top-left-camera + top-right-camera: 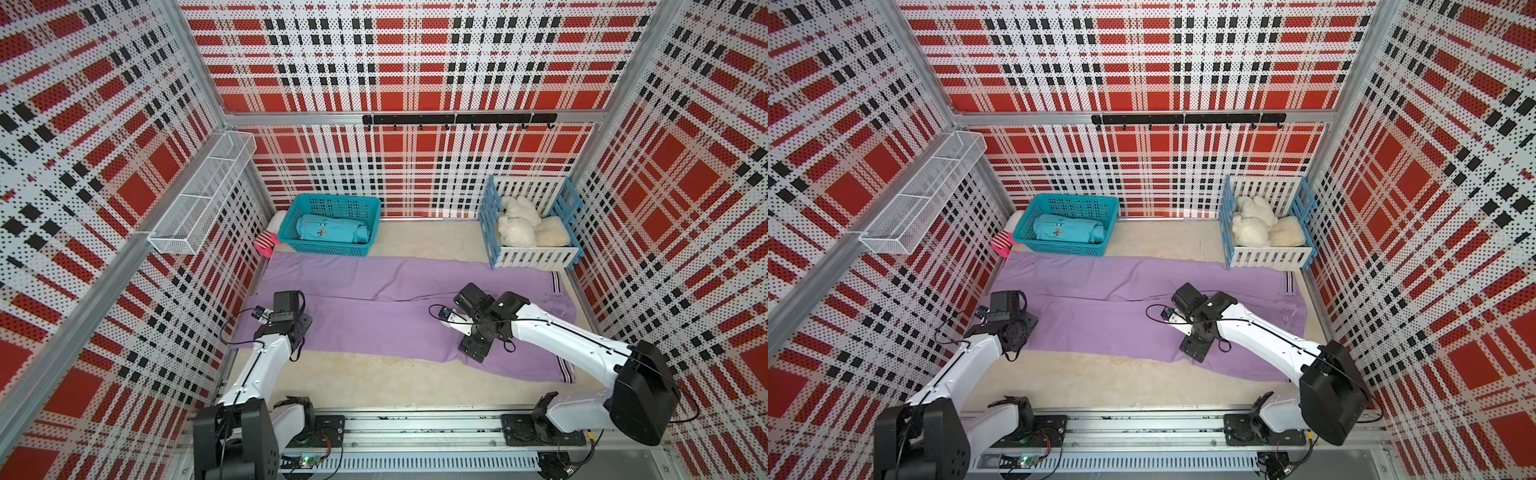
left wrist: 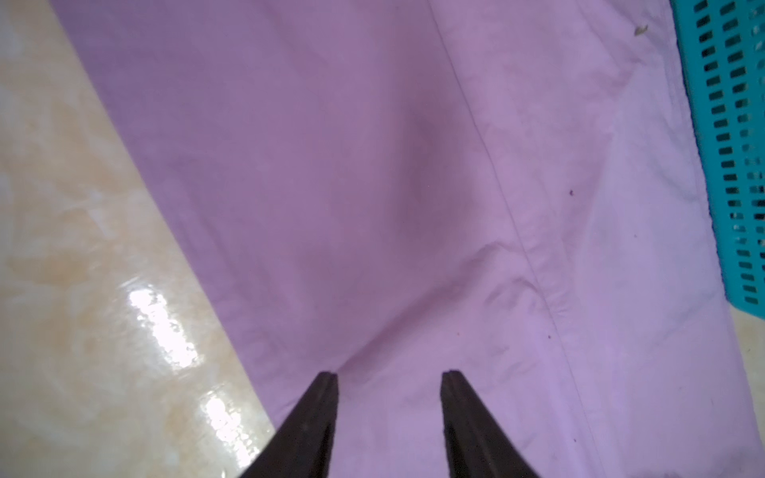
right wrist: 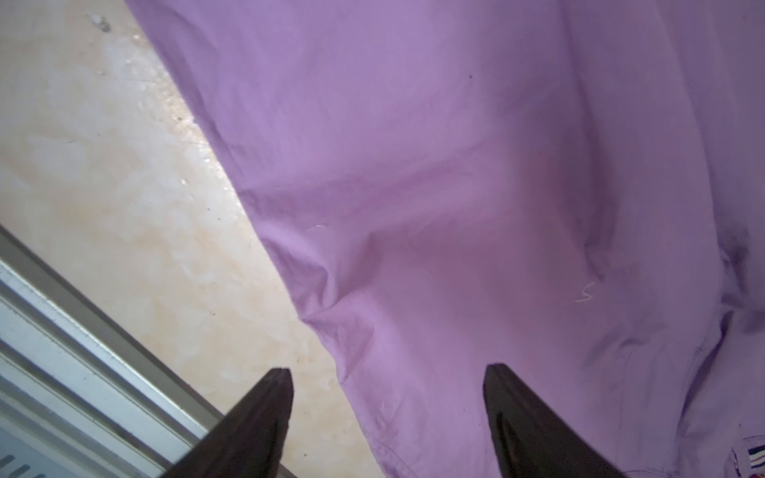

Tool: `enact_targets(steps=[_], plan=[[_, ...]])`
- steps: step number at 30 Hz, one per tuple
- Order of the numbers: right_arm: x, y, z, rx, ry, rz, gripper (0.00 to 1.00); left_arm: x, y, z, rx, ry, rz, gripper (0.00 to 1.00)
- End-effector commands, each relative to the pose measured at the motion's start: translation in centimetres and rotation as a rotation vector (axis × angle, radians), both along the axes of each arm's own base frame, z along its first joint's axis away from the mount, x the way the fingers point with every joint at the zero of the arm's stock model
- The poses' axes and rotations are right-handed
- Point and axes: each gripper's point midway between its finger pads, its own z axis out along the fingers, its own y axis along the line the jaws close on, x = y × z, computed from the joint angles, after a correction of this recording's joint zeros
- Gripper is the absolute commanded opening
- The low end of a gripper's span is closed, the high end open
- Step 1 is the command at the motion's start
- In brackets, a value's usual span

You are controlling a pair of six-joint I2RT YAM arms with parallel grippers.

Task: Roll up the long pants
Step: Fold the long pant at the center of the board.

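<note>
Simply one long pants (image 1: 374, 324), one teal basket (image 1: 324, 248).

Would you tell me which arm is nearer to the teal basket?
Left. The left arm hangs over the long pants in front of the teal basket; the right arm is farther along them, toward the waistband.

White arm links (image 1: 266, 361), black joints (image 1: 488, 326), bulky black housings (image 1: 642, 395), tapered black claw fingers (image 2: 306, 430).
</note>
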Motion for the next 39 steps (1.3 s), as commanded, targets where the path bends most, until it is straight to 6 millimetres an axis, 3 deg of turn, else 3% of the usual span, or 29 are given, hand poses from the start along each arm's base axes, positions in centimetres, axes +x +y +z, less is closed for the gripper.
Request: enact_targets(steps=[1, 6, 13, 22, 26, 29, 30, 34, 36, 39], plan=[[-1.3, -0.2, -0.2, -0.039, -0.017, 0.092, 0.79, -0.3, 0.9, 0.1, -0.036, -0.06, 0.062, 0.45], [-3.1, -1.0, -2.6, -0.124, 0.04, 0.142, 0.76, -1.2, 1.1, -1.7, -0.086, -0.033, 0.049, 0.43], [-3.0, -0.8, -3.6, -0.152, 0.031, 0.175, 0.75, -1.7, -0.8, -5.8, -0.223, 0.006, 0.022, 0.41], [-3.0, -1.3, -4.8, -0.193, 0.03, 0.194, 0.75, -3.1, -1.9, -7.7, -0.265, 0.067, -0.021, 0.33], [-2.6, -1.8, -5.7, -0.24, 0.016, 0.192, 0.72, -3.3, -1.9, -7.7, -0.258, 0.054, -0.012, 0.22], [-2.2, -2.2, -6.2, -0.276, 0.01, 0.177, 0.62, -3.0, -1.7, -7.4, -0.247, 0.054, -0.029, 0.04], [-2.1, -2.3, -6.3, -0.286, 0.004, 0.173, 0.54, -3.0, -1.7, -7.4, -0.247, 0.056, -0.03, 0.0], [-2.3, -2.8, -6.7, -0.299, 0.0, 0.177, 0.36, -2.6, -1.2, -6.9, -0.245, 0.037, -0.027, 0.0], [-2.2, -3.0, -6.3, -0.295, -0.015, 0.174, 0.4, -2.1, -0.7, -6.1, -0.241, 0.007, -0.02, 0.0], [-2.5, -3.3, -6.1, -0.294, -0.023, 0.168, 0.57, -1.1, 0.0, -4.5, -0.218, -0.045, -0.02, 0.0]])
